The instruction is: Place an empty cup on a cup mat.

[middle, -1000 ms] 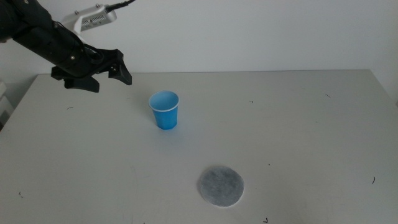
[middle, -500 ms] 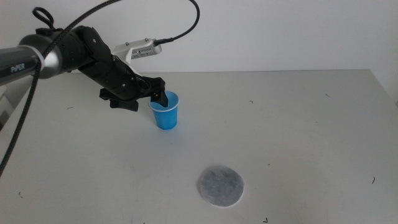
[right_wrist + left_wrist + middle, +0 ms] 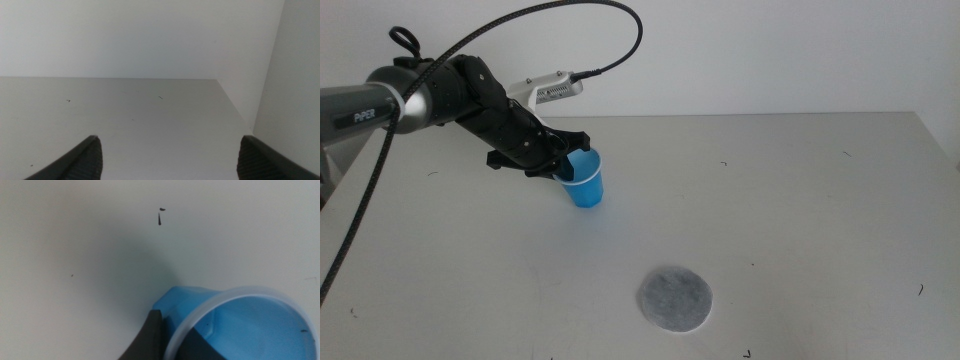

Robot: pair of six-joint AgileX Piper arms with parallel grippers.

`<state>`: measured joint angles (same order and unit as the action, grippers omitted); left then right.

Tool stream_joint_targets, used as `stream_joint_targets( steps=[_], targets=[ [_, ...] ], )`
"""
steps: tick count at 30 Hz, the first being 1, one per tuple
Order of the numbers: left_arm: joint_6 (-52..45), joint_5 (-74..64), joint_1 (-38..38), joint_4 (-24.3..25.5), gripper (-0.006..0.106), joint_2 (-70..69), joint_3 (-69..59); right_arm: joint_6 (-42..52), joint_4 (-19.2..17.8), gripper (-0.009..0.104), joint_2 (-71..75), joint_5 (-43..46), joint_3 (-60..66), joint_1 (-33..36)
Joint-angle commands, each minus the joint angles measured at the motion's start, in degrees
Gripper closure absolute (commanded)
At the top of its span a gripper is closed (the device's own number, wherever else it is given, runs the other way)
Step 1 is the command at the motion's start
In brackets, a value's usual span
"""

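The blue cup (image 3: 586, 183) stands upright on the table, left of centre. My left gripper (image 3: 569, 164) reaches in from the left to the cup's near-left rim. In the left wrist view the cup (image 3: 250, 325) fills the lower corner; one dark jaw sits outside its wall and one inside, closed on the white rim, and the wall looks pinched there. The gripper (image 3: 175, 332) holds it at table level. The grey round cup mat (image 3: 675, 298) lies flat nearer the front, right of the cup and apart from it. My right gripper (image 3: 169, 142) is open, empty and out of the middle view.
The table (image 3: 800, 200) is pale grey with a few small dark marks. A white wall stands behind its far edge. A black cable (image 3: 610, 20) loops above the left arm. The right wrist view shows the table's far corner and wall.
My left gripper came in from the far left to the cup, then settled lower onto its rim. The cup has shifted slightly left. The mat has not moved.
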<state>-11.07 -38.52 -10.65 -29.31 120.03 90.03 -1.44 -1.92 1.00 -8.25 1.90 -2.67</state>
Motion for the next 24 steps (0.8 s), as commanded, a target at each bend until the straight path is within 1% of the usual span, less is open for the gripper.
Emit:
stream_joint_targets(
  steps=[1, 7, 10, 18, 24],
  targets=[
    [0.5, 0.2, -0.4, -1.3, 0.1, -6.4, 1.8, 0.5, -0.5, 0.001, 1.1, 4.5, -0.7, 0.1],
    [1.3, -6.4, -0.5, -1.3, 0.1, -14.4, 1.6, 0.5, -0.5, 0.001, 1.1, 4.5, -0.7, 0.1],
    [2.4, -8.2, -2.2, -0.5, 0.1, -18.7, -0.3, 0.5, -0.5, 0.001, 1.1, 4.5, -0.7, 0.1],
    [10.0, -4.3, -12.4, 6.1, 0.1, -26.9, -10.3, 0.5, -0.5, 0.001, 1.1, 4.5, -0.7, 0.1],
    [11.7, -1.2, -20.6, 7.9, 0.1, -26.6, -14.3, 0.5, -0.5, 0.001, 1.1, 4.5, -0.7, 0.1]
  ],
)
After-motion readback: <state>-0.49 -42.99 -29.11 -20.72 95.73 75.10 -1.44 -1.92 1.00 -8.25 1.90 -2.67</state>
